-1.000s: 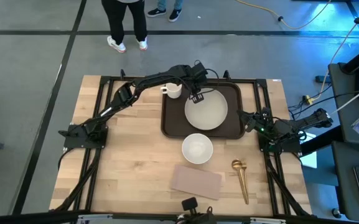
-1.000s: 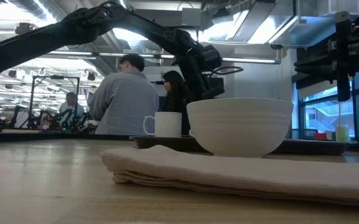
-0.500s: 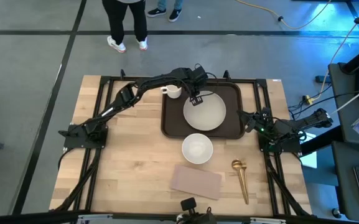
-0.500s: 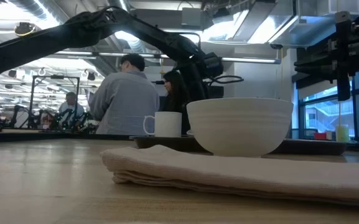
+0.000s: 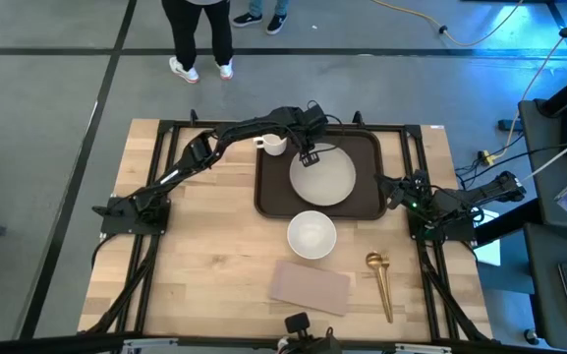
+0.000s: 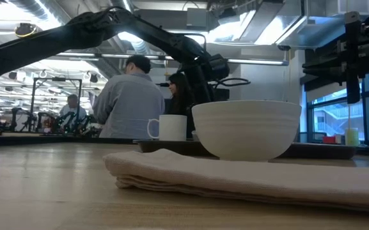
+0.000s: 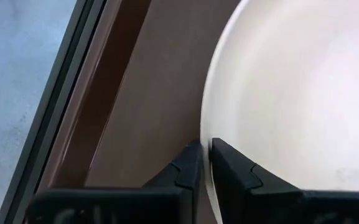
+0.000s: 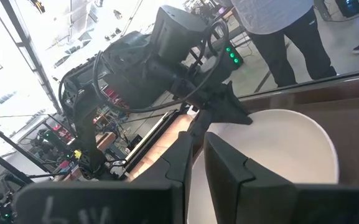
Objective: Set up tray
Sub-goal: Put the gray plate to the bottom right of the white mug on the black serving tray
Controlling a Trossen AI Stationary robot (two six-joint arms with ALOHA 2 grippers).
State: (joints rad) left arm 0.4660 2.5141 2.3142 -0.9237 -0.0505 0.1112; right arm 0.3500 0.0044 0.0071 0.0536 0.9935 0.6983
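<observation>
left gripper [image 7: 205,155] pinching plate [image 5: 323,177] rim on tray [image 5: 269,187]; mug [image 5: 273,145], bowl [image 5: 311,235] nearby.

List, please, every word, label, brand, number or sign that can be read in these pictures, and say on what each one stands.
None can be read.
Right gripper: faint pale marks on its body, too blurred to read.
Tray, plate, mug, bowl, napkin, spoon: no text visible.
</observation>
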